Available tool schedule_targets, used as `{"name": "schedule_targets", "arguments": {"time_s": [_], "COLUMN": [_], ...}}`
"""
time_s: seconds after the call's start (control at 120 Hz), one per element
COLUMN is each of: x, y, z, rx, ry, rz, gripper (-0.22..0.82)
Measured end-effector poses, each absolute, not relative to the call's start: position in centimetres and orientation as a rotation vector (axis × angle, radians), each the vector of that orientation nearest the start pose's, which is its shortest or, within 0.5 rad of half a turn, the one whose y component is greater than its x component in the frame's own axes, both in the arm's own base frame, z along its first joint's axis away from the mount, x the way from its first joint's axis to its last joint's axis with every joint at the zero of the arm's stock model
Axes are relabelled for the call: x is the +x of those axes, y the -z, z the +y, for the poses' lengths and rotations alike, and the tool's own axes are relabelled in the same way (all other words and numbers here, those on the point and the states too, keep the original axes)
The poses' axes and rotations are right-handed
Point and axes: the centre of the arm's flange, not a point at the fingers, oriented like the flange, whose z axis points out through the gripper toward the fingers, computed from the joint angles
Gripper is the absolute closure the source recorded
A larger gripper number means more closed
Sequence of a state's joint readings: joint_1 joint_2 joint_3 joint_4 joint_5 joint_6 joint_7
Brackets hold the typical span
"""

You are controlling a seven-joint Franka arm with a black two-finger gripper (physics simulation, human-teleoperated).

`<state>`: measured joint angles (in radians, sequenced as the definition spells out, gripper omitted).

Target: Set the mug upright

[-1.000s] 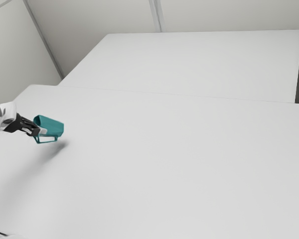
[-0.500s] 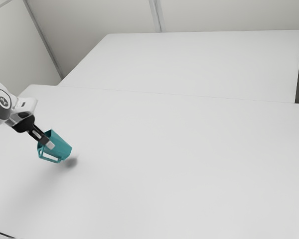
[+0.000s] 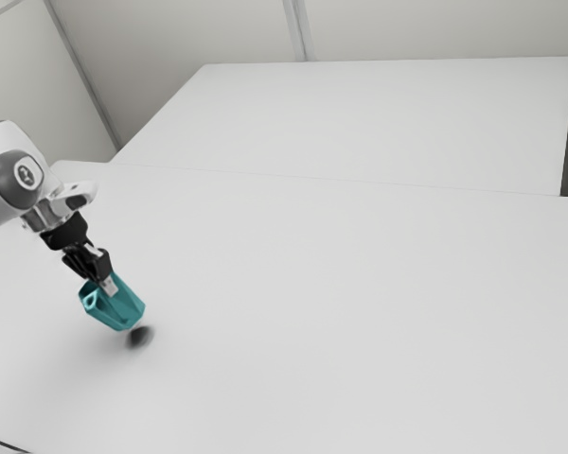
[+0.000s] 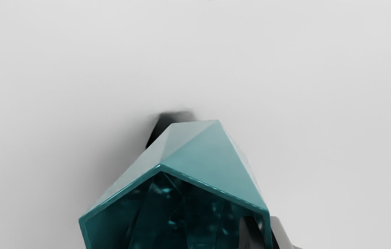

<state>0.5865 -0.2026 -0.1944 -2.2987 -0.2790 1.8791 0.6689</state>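
Note:
In the exterior view my gripper is shut on the wall of the teal mug, close to its rim. The faceted mug hangs tilted, its mouth toward the exterior view's left and its base lower, beside a dark shadow on the table. In the wrist view the gripper has one finger inside the mug and the other outside, with the wall pinched between them. The mug's open mouth faces my hand. Whether its base touches the table I cannot tell.
The white table spreads beneath and beyond the mug. A second white surface lies behind it, near the walls. A dark cable shows at the exterior view's lower left.
My hand has moved toward the exterior view's right and down, tipping more steeply. The mug went with it, from nearly level to tilted base-down, and its handle has turned toward the exterior view's left.

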Motion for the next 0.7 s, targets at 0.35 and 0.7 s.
{"name": "schedule_targets", "arguments": {"time_s": [0.35,0.7], "x": [45.7,48.7], "y": [-41.4,-39.8], "z": [11.5,8.1], "rx": [-3.277,-3.153], "ry": [-0.379,-0.559], "rz": [0.291,0.275], "gripper": [0.79,0.79]}}
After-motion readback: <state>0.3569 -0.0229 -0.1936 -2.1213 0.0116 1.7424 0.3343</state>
